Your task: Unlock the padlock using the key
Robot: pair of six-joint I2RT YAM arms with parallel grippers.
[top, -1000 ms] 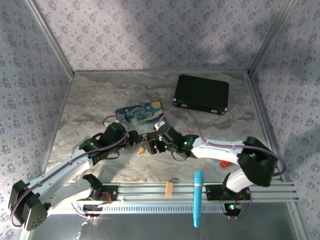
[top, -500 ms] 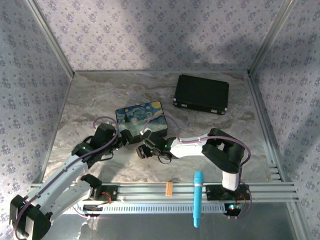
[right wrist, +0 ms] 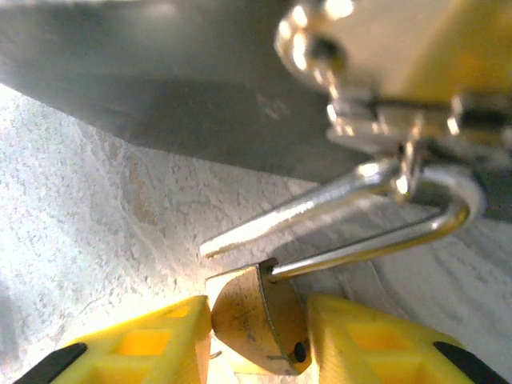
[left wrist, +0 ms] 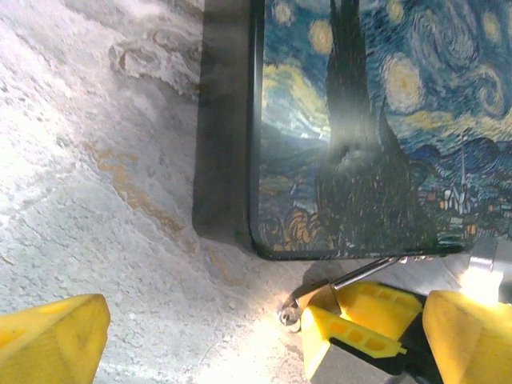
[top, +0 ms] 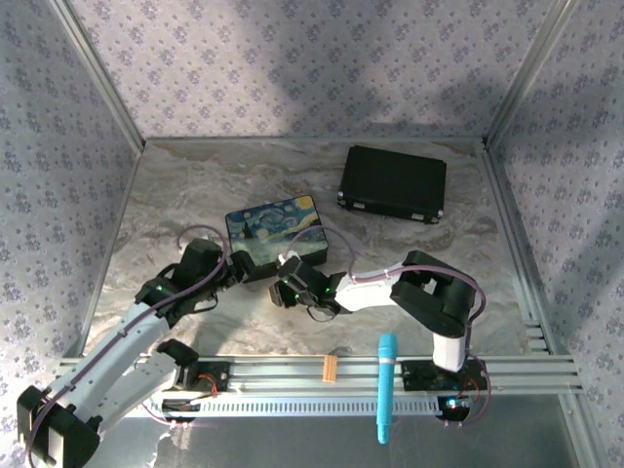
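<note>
The padlock [right wrist: 260,320] is a small brass body on the marble table, just in front of the starry-night tin [left wrist: 376,120]. Its silvery shackle [right wrist: 448,220] stands open: one leg sits in the body, the free leg's end lies clear of it. The shackle hooks through a metal fitting [right wrist: 400,120] on the tin. My right gripper [right wrist: 256,344] is shut on the padlock body, one yellow finger on each side. The same padlock [left wrist: 320,298] shows in the left wrist view. A small silvery ring [left wrist: 289,317] sits at its base; the key's blade is hidden. My left gripper [left wrist: 256,352] stands wide open beside it.
A black case [top: 392,183] lies at the back right. A blue pen-like tool [top: 386,385] and a small wooden block [top: 330,368] rest on the rail at the near edge. Both arms crowd the table's middle, close to the tin [top: 278,226].
The right arm's elbow has swung in from the far right and folded upright. Its gripper stayed at the tin's front edge and closed in. The left gripper drew back slightly to the left.
</note>
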